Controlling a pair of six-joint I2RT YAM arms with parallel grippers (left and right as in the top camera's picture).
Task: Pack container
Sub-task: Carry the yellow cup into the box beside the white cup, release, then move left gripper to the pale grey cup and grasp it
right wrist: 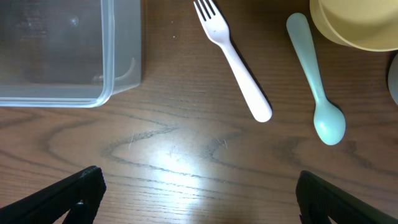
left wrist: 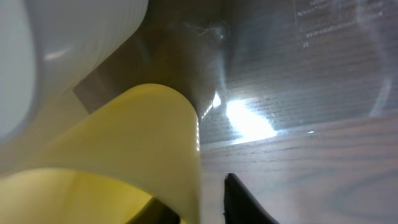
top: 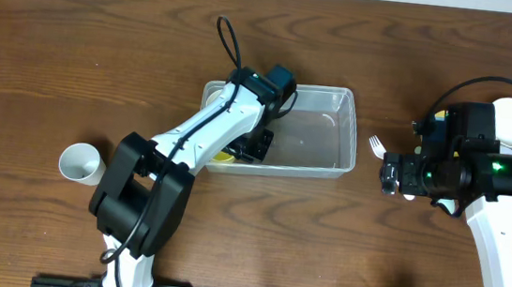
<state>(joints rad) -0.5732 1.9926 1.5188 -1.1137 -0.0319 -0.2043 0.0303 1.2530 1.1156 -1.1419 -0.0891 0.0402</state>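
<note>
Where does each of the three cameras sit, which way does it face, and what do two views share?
Overhead: above the table, looking straight down; left arm and right arm show, left gripper in the clear rectangular plastic container.
Left wrist: inside that container, facing a yellow plastic vessel; two black fingertips show.
Right wrist: low above the table, facing down at a white plastic fork; both fingers show.
Shared: overhead and right wrist both show fork and container.

- The container [top: 332, 132] sits mid-table [top: 58, 49].
- Two cups lie inside the container, at its left end.
- A third cup [top: 82, 163] stands well left of the container.
- Right of the container, going outward: fork [right wrist: 231, 59], spoon [right wrist: 317, 81], bowl [right wrist: 357, 22].
</note>
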